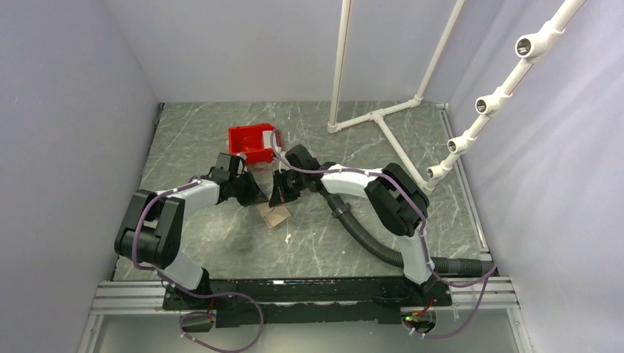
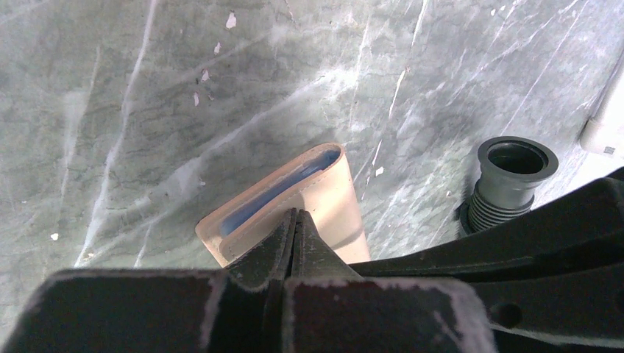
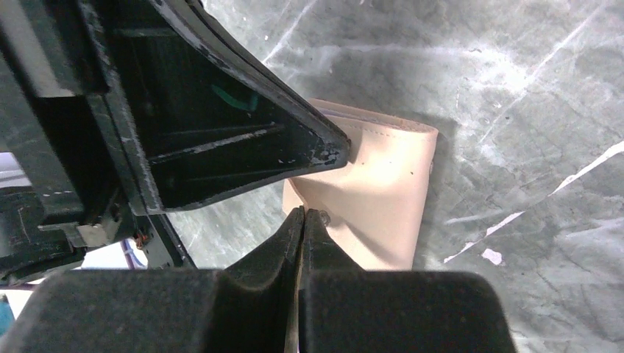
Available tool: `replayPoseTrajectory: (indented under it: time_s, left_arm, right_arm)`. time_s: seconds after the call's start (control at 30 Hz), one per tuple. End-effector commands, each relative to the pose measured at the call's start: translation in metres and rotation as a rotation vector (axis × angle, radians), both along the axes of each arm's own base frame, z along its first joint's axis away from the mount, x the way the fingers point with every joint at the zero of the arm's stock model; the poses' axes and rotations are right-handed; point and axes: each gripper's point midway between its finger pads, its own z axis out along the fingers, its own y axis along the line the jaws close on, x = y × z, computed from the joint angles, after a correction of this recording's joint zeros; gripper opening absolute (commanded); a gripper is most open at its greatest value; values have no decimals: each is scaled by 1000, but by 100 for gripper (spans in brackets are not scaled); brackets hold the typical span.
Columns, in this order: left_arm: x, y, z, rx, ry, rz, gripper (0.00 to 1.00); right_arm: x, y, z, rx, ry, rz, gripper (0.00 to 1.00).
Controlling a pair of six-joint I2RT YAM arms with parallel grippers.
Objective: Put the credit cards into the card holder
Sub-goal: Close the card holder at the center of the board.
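1 tan card holder (image 2: 324, 195): lay flat on the tabletop (image 2: 147, 110), blue card (image 2: 272, 195) inside. Judged light and soft-walled (apt to slide); best pinched at its open lip. Your left fingers (image 2: 278, 243) and right fingers (image 3: 287, 239) were closed tight at its edges.

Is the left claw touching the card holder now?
Touching. In the left wrist view the left claw is shut on the near edge of the card holder, with no gap between tips and its tan wall.
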Motion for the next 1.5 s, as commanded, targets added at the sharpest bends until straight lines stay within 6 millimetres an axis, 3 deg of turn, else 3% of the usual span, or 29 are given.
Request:
replayPoseTrajectory:
  time_s: [0.0,0.93,1.47]
  left_arm:
    - [-17,11,-22,76,63,-13,0]
    - [-17,11,-23,77,66,-16,0]
    - [-18,13,-22,85,64,-18,0]
  right_arm:
    - [14,8,22,1,-69,-2,0]
    - [12,3,-5,-105,-38,-3,0]
    - [2,-18,-36,-226,-45,-17,0]
